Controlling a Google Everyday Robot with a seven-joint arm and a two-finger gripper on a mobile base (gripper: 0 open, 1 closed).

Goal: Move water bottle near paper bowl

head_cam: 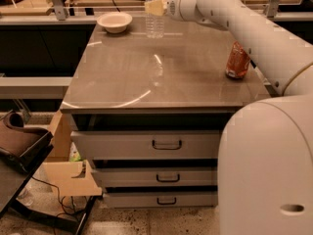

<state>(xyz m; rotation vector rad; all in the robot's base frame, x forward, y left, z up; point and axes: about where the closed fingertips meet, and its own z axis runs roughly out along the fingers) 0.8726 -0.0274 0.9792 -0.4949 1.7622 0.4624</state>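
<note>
The water bottle (pixel 155 19), clear and ribbed, is held upright in the air above the grey table (pixel 161 77); its top is cut off by the frame. My gripper (pixel 155 7) is shut on the bottle's upper body, its cream fingers (pixel 152 7) wrapped around it. The paper bowl (pixel 115 21), cream-white and shallow, sits at the far left of the table, a short gap to the left of the bottle. My white arm reaches in from the right.
An orange soda can (pixel 237 60) stands near the table's right edge, under my arm. The table has three drawers (pixel 166 144) in front. A cardboard box (pixel 66 173) and a dark chair (pixel 19 141) are on the floor at left. A rail runs behind the table.
</note>
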